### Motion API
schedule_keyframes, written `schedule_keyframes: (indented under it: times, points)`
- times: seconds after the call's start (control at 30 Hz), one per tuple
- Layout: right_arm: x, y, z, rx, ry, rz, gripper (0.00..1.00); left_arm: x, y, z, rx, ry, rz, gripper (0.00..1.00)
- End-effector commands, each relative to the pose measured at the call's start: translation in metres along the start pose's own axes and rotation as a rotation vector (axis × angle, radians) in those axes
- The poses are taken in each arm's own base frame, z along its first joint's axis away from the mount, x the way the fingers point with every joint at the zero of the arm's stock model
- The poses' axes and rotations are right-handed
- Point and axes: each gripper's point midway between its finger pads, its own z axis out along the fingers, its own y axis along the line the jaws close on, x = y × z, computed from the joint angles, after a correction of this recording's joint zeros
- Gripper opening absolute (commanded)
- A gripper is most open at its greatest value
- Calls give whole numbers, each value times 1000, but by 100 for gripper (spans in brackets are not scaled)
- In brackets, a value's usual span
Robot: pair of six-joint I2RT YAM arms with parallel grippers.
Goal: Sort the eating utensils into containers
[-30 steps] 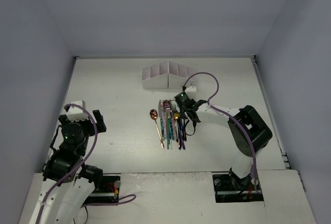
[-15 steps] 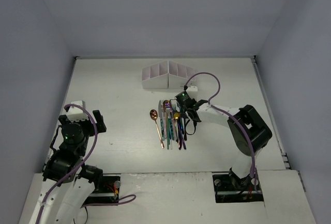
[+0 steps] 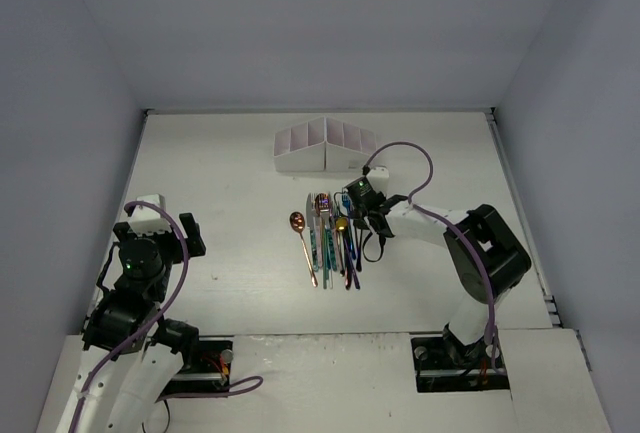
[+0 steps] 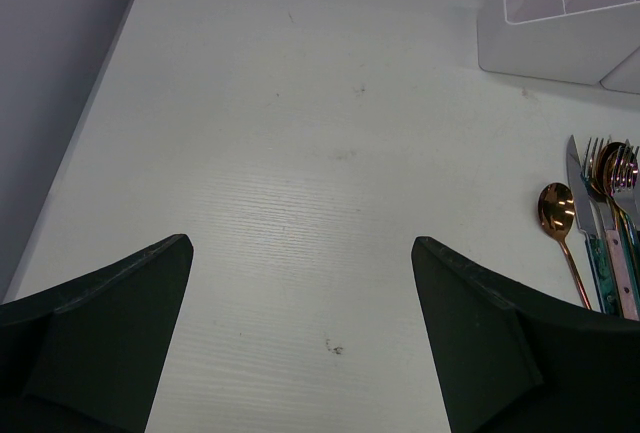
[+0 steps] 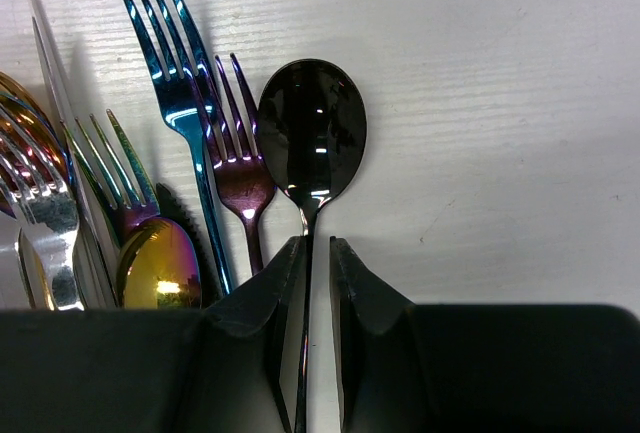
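The eating utensils point(image 3: 335, 241) lie side by side in a bundle mid-table. My right gripper point(image 5: 318, 245) points down at the bundle's right edge point(image 3: 357, 213), its jaws narrowed to a thin slot around the handle of a black spoon point(image 5: 312, 133) that lies on the table. Left of that spoon are a purple fork point(image 5: 240, 148), a blue fork point(image 5: 175, 83) and a gold spoon point(image 5: 158, 265). A copper spoon point(image 3: 299, 225) lies apart on the left. The containers point(image 3: 325, 145) stand behind the bundle. My left gripper point(image 4: 302, 243) hangs open over bare table, far left point(image 3: 165, 225).
The white organiser box point(image 4: 560, 13) stands close behind the utensils' heads. Grey walls close the table in at the back and on both sides. The purple cable point(image 3: 405, 153) loops over the right arm near the box.
My right gripper has shifted slightly right over the bundle's right edge and its jaws have narrowed a little. The left arm has not moved.
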Motion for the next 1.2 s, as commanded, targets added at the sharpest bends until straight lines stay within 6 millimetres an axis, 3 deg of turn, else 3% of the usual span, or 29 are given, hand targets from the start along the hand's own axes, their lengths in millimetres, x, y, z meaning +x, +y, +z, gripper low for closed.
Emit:
schedule_keyframes:
  times: [0.0,0.37,0.53,0.8,1.0,1.17]
  points:
    - [3,-2,-5,-4,15,39,14,-19,-7,4,21,-59,-14,90]
    - [26,-1,1,-1,80,80,15,-18,-6,4,16,-59,-13,90]
    - [27,3,-3,-11,76,69,16,-18,-6,3,14,-57,-11,90]
    - [23,-5,1,39,58,58,0,-18,-5,3,10,-57,-10,90]
    - [-16,2,-18,13,-25,15,0,-18,-5,4,8,-56,-10,90]
    - [-98,17,-75,-74,-242,5,0,-18,-4,4,2,-58,-11,90]
